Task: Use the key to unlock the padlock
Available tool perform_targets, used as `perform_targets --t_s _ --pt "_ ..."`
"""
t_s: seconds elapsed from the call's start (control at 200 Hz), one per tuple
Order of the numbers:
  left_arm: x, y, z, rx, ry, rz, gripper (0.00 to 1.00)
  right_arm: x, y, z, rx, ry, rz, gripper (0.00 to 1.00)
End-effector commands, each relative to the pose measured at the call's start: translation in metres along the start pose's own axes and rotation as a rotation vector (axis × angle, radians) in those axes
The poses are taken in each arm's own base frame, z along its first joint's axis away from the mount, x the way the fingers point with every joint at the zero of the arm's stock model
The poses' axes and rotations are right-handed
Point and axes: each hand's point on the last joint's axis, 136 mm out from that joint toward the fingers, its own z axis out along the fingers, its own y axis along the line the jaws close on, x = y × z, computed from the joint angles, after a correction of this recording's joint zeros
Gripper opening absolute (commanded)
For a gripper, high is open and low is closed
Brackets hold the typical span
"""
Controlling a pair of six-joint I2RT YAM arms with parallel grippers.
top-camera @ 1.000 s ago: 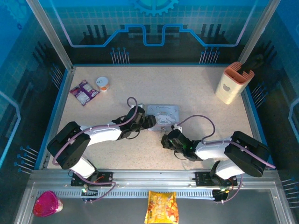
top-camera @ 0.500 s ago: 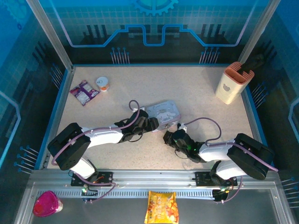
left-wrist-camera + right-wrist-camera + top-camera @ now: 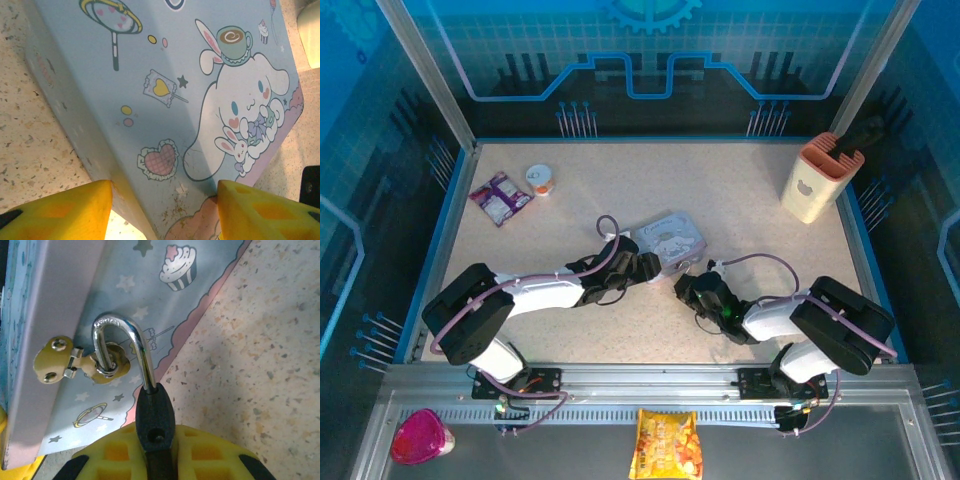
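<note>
The right gripper has its jaws narrow, closed on the body of the small black metal padlock. The padlock's curved silver shackle passes through the ring of the brass hasp on the side wall of the pale blue rectangular tin box printed with cartoon rabbits, so the padlock hangs just beside that wall.

The left gripper has its jaws wide, both yellow pads pressed against one corner of the tin box, which sits tilted on the speckled beige worktop.

A peach plastic holder stands well apart from the tin box, far right. A purple packet and a small round white cup lie well apart, far left.
</note>
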Motion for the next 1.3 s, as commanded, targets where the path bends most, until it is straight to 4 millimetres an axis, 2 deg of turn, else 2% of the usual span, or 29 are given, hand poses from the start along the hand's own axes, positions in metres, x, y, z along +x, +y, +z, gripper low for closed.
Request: perform_targets --t_s 0.0,0.375,0.555,0.715,0.896,0.991,1.061,1.151,1.296 --pt "0.023 0.036 0.006 -0.145 0.073 0.021 0.57 -0.015 0.0 0.002 -0.019 -0.053 0.024 0.0" --pt "0.024 0.037 0.01 -0.151 0.079 0.018 0.56 -0.028 0.016 -0.001 -0.089 -0.07 0.054 0.0" --pt "0.024 0.033 0.011 -0.136 0.084 0.011 0.56 -0.025 0.027 0.005 -0.121 -0.048 0.084 0.0" --pt "0.019 0.032 0.013 -0.143 0.086 0.019 0.57 -0.027 0.018 0.004 -0.093 -0.056 0.068 0.0" --pt "-0.002 0.028 0.027 -0.156 0.075 0.068 0.57 -0.027 0.011 -0.009 -0.011 -0.027 -0.048 0.0" --pt "-0.012 0.031 0.04 -0.165 0.084 0.077 0.57 -0.026 0.013 -0.018 0.026 0.011 -0.173 0.0" --pt "-0.024 0.031 0.046 -0.171 0.08 0.092 0.57 -0.023 0.003 -0.026 0.092 0.046 -0.245 0.0" --pt "-0.043 0.027 0.054 -0.169 0.069 0.116 0.58 -0.017 -0.005 -0.034 0.097 0.092 -0.295 0.0" --pt "-0.069 0.016 0.063 -0.168 0.079 0.159 0.59 -0.005 -0.01 -0.046 0.113 0.175 -0.373 0.0"
